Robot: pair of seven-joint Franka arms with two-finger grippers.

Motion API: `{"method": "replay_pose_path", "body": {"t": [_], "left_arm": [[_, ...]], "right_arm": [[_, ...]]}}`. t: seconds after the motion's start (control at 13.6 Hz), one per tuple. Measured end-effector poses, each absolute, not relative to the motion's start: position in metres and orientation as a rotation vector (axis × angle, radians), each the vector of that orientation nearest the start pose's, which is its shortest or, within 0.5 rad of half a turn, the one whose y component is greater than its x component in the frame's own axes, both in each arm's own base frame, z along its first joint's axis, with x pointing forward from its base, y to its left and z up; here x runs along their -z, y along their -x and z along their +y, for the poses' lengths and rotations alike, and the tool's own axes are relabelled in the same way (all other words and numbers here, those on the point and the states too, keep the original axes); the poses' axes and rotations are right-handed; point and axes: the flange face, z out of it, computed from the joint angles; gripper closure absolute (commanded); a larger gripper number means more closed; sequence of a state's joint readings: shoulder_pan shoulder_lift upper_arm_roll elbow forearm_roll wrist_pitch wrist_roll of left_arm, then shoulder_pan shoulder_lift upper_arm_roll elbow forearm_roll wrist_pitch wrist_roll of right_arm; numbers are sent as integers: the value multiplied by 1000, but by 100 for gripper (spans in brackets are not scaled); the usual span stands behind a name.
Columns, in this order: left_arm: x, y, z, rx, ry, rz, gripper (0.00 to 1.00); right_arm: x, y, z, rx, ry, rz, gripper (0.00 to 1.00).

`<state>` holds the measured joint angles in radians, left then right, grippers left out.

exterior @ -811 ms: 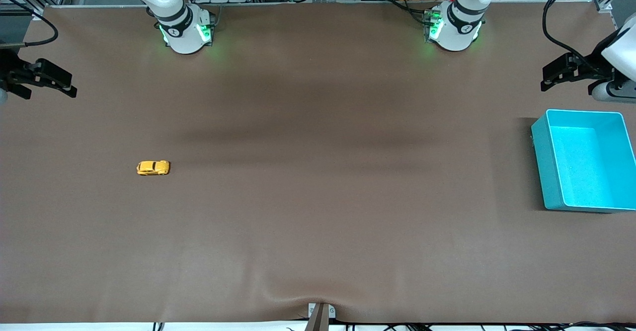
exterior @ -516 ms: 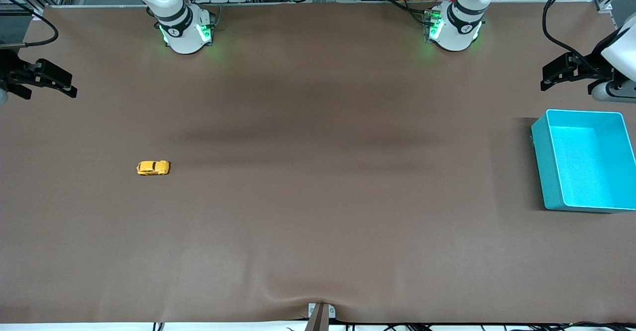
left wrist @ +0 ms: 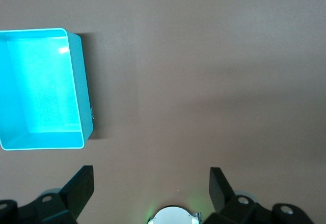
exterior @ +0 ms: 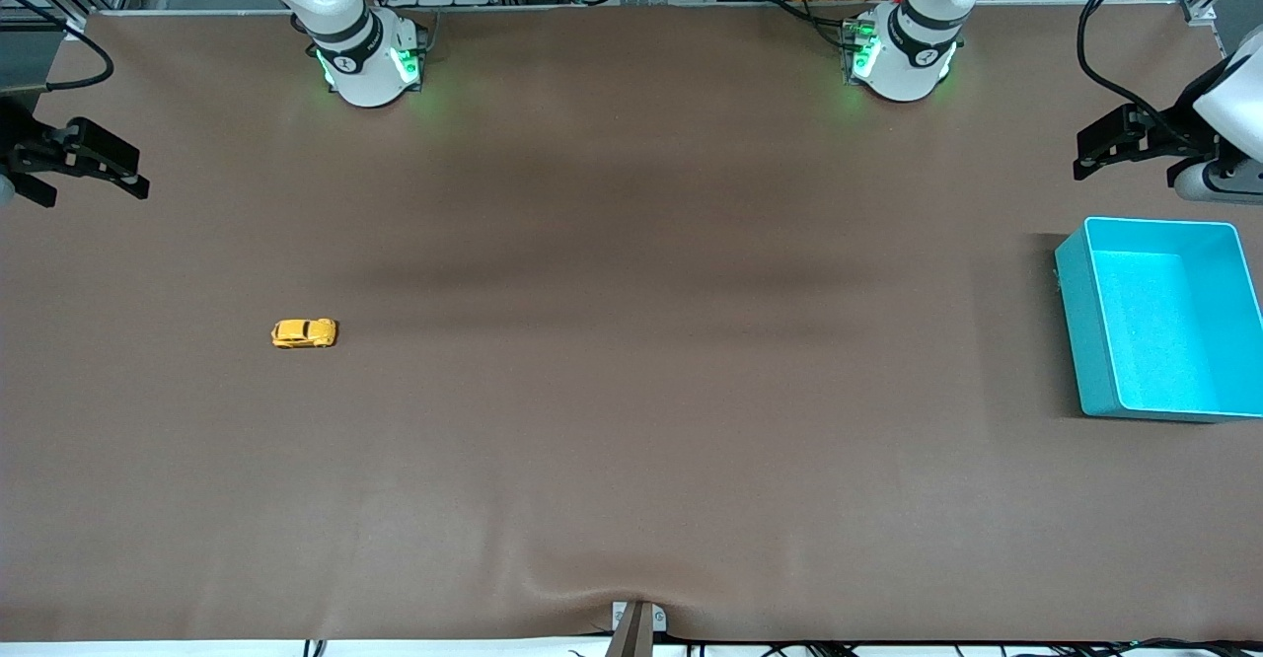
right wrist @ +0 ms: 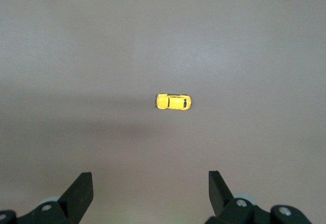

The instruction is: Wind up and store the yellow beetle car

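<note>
Nothing had been gripped yet. The right gripper (right wrist: 147, 193) hung wide open, high over the table (exterior: 631, 460), the car (right wrist: 173, 102) below and ahead of its fingertips. The left gripper (left wrist: 150, 191) waited, spread wide, beside the bin (left wrist: 76, 81). The next move probably called for descending to straddle the car.

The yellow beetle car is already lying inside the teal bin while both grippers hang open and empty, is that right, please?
Not quite: the yellow beetle car sits on the bare table toward the right arm's end, apart from the teal bin, as the front view shows. The left gripper and right gripper do hang open and empty.
</note>
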<state>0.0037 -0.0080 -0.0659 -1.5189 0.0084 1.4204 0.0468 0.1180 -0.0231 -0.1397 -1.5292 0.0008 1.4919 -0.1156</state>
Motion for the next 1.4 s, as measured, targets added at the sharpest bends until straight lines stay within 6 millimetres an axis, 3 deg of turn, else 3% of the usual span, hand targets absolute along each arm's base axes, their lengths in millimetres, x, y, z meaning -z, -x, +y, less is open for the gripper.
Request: {"method": "replay_pose_path", "body": {"t": [0.44, 0.66, 1.11, 1.4], "left_arm": [[-641, -535, -26, -142, 3126, 150, 0], [-642, -536, -24, -138, 3126, 146, 0], [-644, -534, -29, -132, 3126, 158, 0], [-644, -534, -33, -135, 3124, 169, 0]], "right_arm": [[-645, -541, -13, -31, 3131, -177, 0], [-637, -546, -15, 4, 3124, -300, 0], [-589, -555, -28, -7, 3107, -436, 0], [-538, -559, -26, -4, 3050, -744, 0]]}}
